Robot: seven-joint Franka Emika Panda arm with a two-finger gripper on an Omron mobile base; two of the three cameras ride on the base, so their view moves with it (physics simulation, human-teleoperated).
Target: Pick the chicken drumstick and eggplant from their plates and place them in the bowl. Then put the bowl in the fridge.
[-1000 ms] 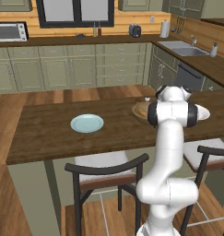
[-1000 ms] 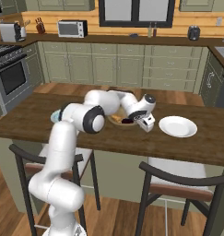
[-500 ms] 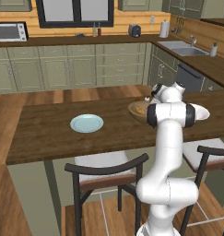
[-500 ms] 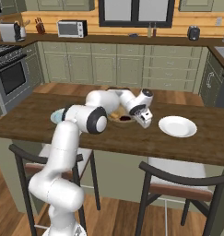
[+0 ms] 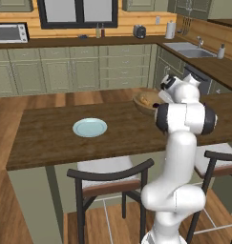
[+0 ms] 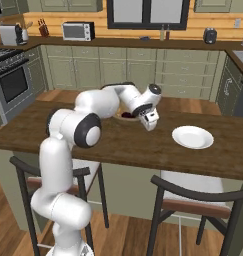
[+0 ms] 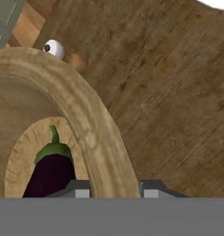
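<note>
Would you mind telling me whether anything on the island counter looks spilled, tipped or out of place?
Nothing stands out. The bowl hangs upright just above the counter with the eggplant inside, the gripper closed on its rim, and both plates sit flat.

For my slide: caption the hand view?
Hand shut on the wooden bowl's rim, eggplant lying inside.

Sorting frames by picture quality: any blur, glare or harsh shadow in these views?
Hand view: bowl rim and eggplant soft, close up; no glare. Left base view: even light, blue plate sharp. Right base view: white plate bright, no harsh shadows.
</note>
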